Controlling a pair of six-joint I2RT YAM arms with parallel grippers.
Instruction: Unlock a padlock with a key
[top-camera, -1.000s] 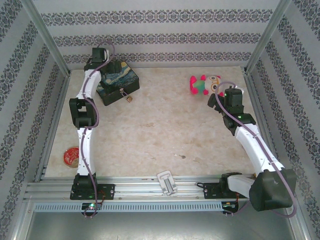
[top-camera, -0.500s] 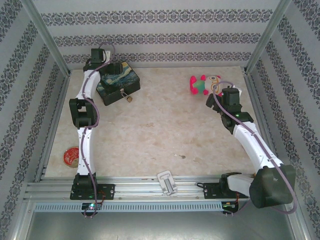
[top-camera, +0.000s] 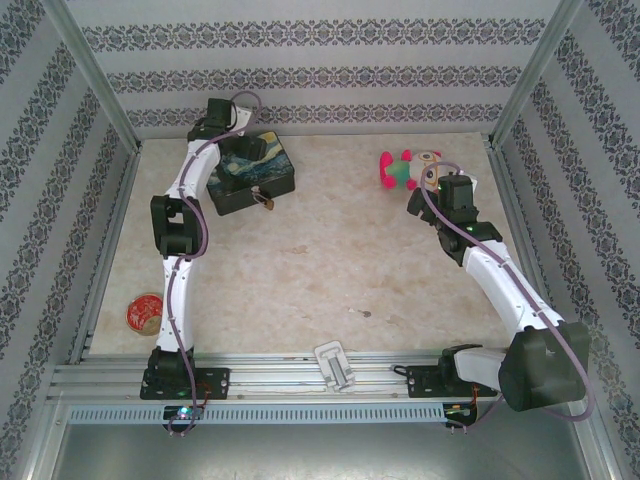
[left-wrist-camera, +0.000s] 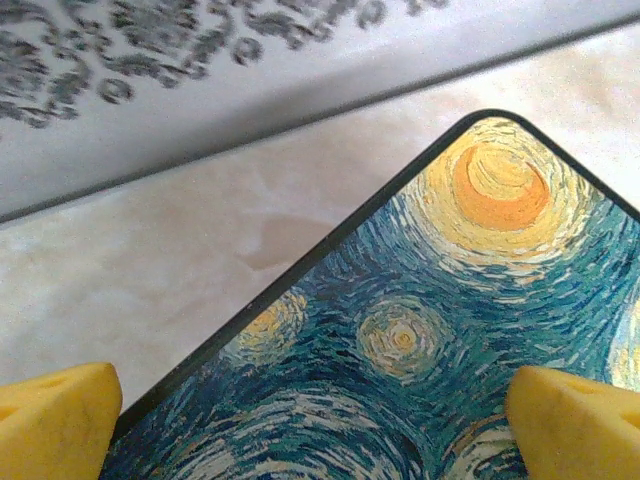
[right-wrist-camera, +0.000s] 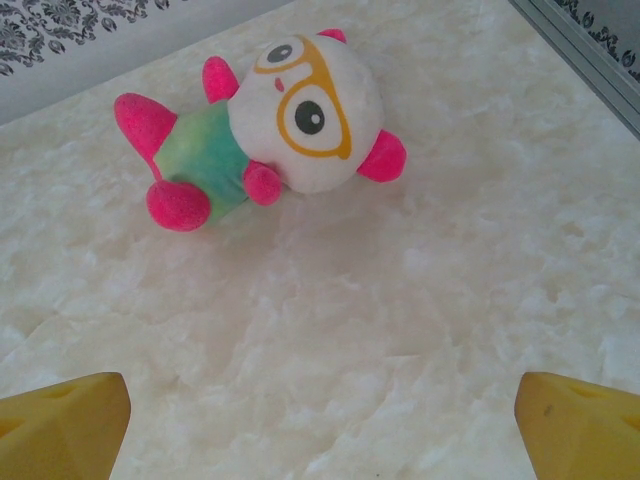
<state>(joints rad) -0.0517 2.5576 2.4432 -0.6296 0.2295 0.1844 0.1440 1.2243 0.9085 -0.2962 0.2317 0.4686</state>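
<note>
**Q:** Which step are you working in?

**A:** You are working in the step of sliding the tin toward the middle, and neither arm is carrying anything. Your left gripper (left-wrist-camera: 315, 430) is pushing the tin (left-wrist-camera: 450, 330) to the right with its fingers spread wide. One finger (left-wrist-camera: 50, 420) is sitting off the tin's edge and the other is over its painted top. Your right gripper (right-wrist-camera: 320, 430) is hanging just as wide above bare table (right-wrist-camera: 400, 300), just near of the plush (right-wrist-camera: 270, 120).

**Q:** Where are the task items lying?

**A:** The padlock (top-camera: 266, 201) is hanging at the tin's near face, at the far left of the table. A small dark speck (top-camera: 366, 315) is lying right of centre, toward the near edge. It may be the key, but it is too small to tell.

**Q:** What is the next move calling for?

**A:** By this reading, you are needing the tin nearer the middle first, then the key in hand.
1. Bring the right arm back toward the speck and confirm what it is.
2. Narrow the fingers and pinch it off the flat surface. A thin metal piece is likely to slip.
3. Use the left arm to steady the tin so the padlock is not swinging during insertion.
</note>
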